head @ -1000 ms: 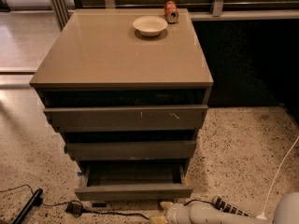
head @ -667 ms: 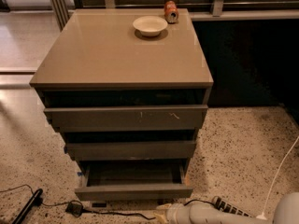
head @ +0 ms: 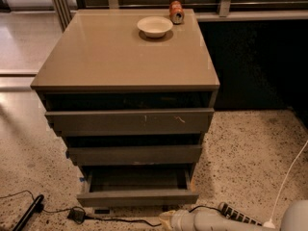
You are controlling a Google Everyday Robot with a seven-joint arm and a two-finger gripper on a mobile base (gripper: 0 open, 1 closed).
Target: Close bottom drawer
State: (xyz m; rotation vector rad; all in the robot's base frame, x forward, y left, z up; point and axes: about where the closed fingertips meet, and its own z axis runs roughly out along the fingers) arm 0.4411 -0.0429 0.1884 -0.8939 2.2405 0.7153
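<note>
The bottom drawer (head: 138, 197) of the tan-topped cabinet (head: 120, 57) is pulled out toward me, its shallow grey box open to view and empty. Above it sit the middle drawer front (head: 134, 155) and the wide, scratched top front (head: 130, 121), both also standing a little proud. My gripper (head: 166, 219) lies low over the floor at the bottom edge of the view, just in front of and below the bottom drawer's right half, on the end of the white arm (head: 211, 221) reaching in from the right.
A white bowl (head: 155, 26) and an orange can (head: 176, 12) stand at the back of the cabinet top. Black cables (head: 57, 210) trail over the speckled floor at the lower left, and a white cord (head: 288, 177) runs at the right. A dark wall panel stands right of the cabinet.
The arm's tip has crept slightly left along the floor in front of the bottom drawer. The drawers have not moved.
</note>
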